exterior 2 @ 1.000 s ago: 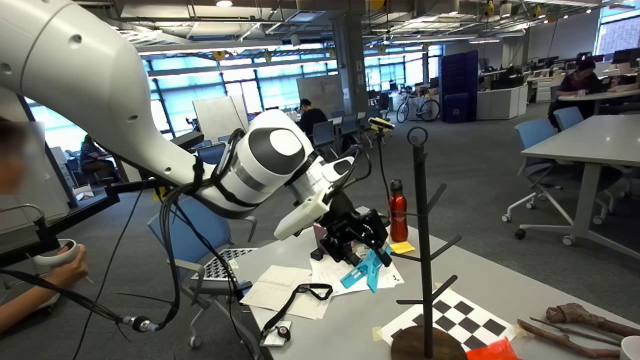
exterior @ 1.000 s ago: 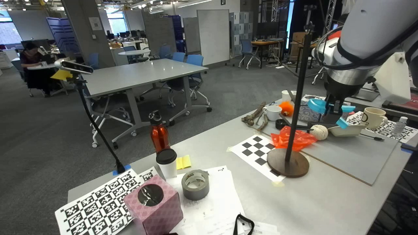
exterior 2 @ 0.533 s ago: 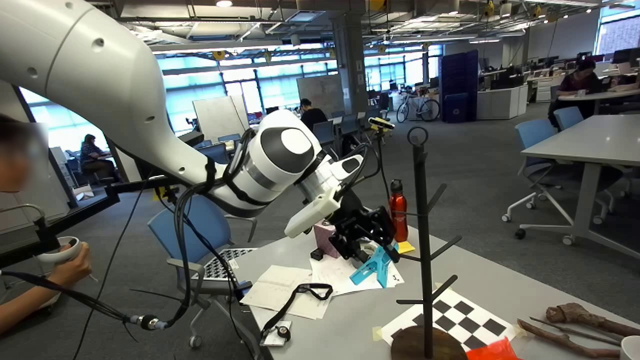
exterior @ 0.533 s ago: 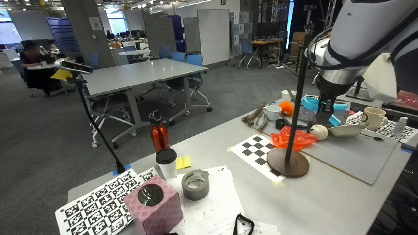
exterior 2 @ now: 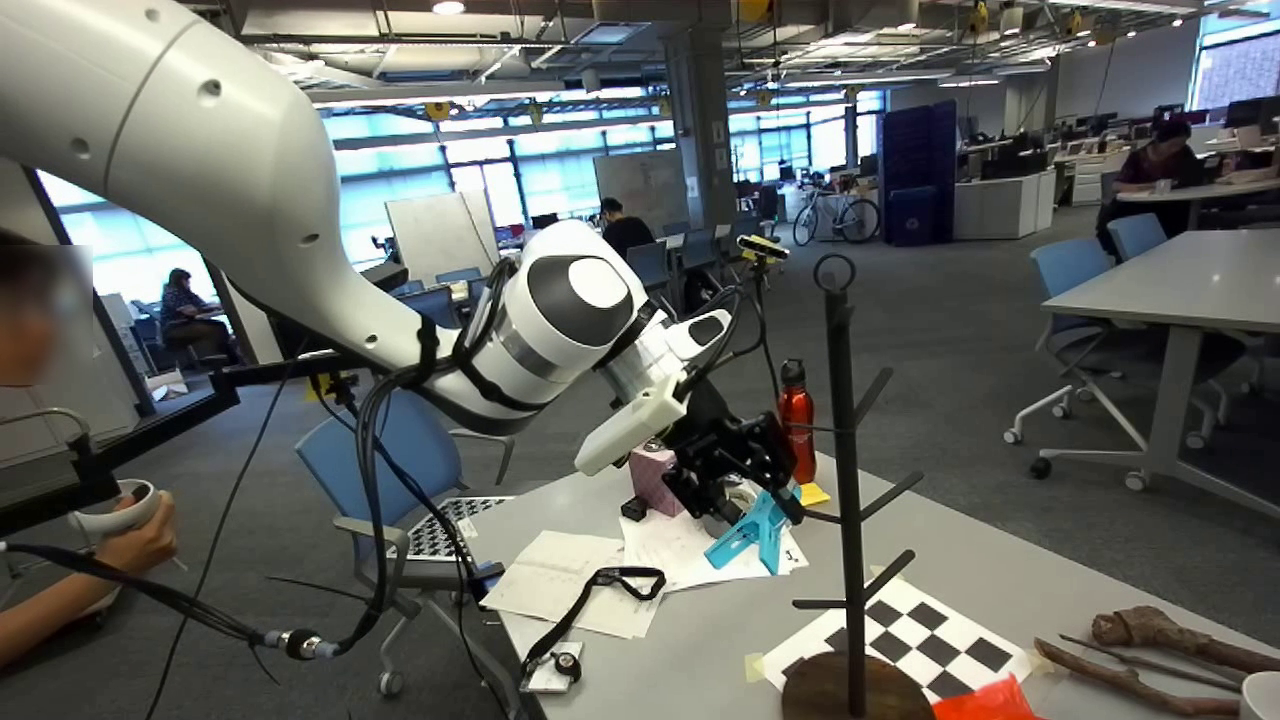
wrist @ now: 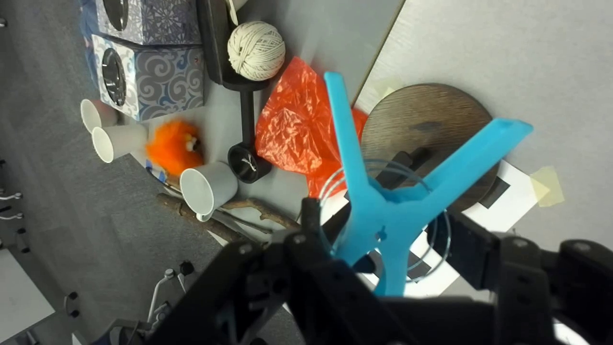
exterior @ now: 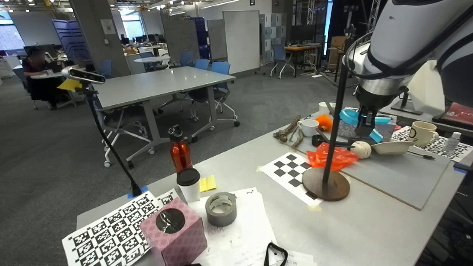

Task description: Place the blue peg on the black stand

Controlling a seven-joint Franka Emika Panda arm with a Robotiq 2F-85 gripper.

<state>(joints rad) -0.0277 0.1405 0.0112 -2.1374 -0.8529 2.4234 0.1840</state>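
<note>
The blue peg is a large cyan clothes peg (wrist: pixel 390 215) with a wire spring ring; its two long legs point away from my gripper (wrist: pixel 380 230). The gripper's fingers stand wide apart on either side of it and hold it above the table. The peg shows in both exterior views (exterior: pixel 349 116) (exterior 2: pixel 768 540). The black stand (exterior 2: pixel 847 450) is a tall rod with short side branches on a round brown base (exterior: pixel 325 184). The gripper and peg are close beside the rod, near a side branch; I cannot tell whether they touch. The wrist view shows the base (wrist: pixel 431 110) behind the peg's legs.
A red plastic bag (exterior: pixel 330 158) lies against the stand's base. A checkered sheet (exterior 2: pixel 935 635) lies under the base. A twine ball (wrist: pixel 256 50), a black holder (wrist: pixel 247 115), patterned tissue boxes (wrist: pixel 167 76), white cups (wrist: pixel 208 187) and wooden sticks (exterior 2: pixel 1130 690) are nearby.
My gripper has moved with the peg toward the stand's rod, leftward in an exterior view and rightward in an exterior view, slowing in the last half second. The stand has not moved.
</note>
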